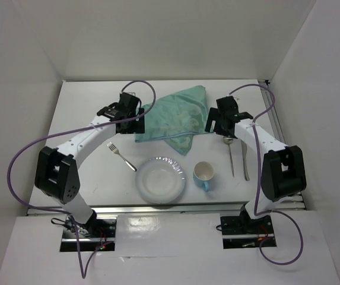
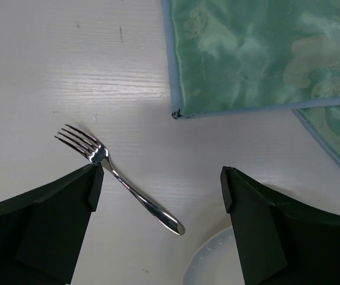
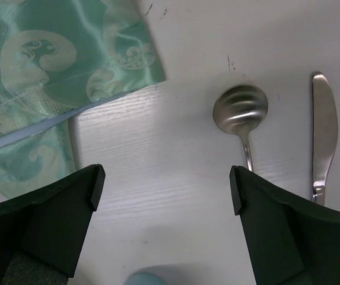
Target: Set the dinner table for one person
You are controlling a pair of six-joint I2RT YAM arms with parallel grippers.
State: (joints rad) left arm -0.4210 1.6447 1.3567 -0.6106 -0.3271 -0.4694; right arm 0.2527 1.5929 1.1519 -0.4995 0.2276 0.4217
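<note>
Just one fork [image 1: 121,156], spoon [image 1: 230,157], knife [image 1: 244,161].

Large, flat, plain white rectangular dinner table [image 1: 86,101]

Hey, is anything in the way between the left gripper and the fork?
Nothing visible. The fork lies alone on bare table by the open left gripper; the cloth and plate lie clear of it.

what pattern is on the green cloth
The cloth has pale swirl motifs on teal-green, with a light blue hem; clearest in the right wrist view.
</note>
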